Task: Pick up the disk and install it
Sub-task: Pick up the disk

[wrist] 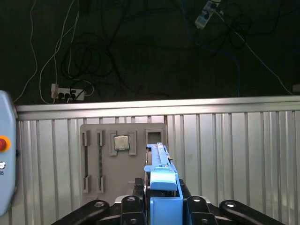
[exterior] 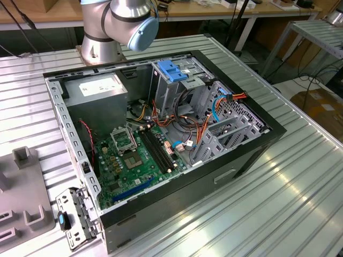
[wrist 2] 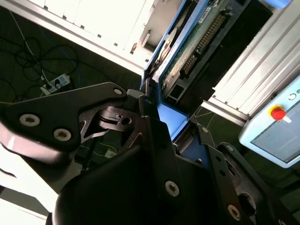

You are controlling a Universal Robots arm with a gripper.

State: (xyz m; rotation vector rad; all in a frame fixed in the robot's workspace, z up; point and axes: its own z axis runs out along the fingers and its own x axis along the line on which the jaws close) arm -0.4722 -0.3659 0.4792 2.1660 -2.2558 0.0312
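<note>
At a ribbed metal workbench, one robot gripper is clamped on the single disk, its jaws closed onto the two broad faces. In both wrist views the drive juts out edge-on from between the fingers, and the second wrist view shows the green circuit board on its underside. It appears to be held clear of the table, with the grey parts tray lying beyond it, and it has fully left that tray. The step in hand looks to be carrying the disk, and it likely calls for a firm, even squeeze on the broad faces, the drive kept square to the fingers, and a path well clear of the loose cables. In the exterior view, one open computer case lies on its side. Inside it are one grey power-supply box and one metal cage with a blue plastic top. The tray carries one processor chip.
</note>
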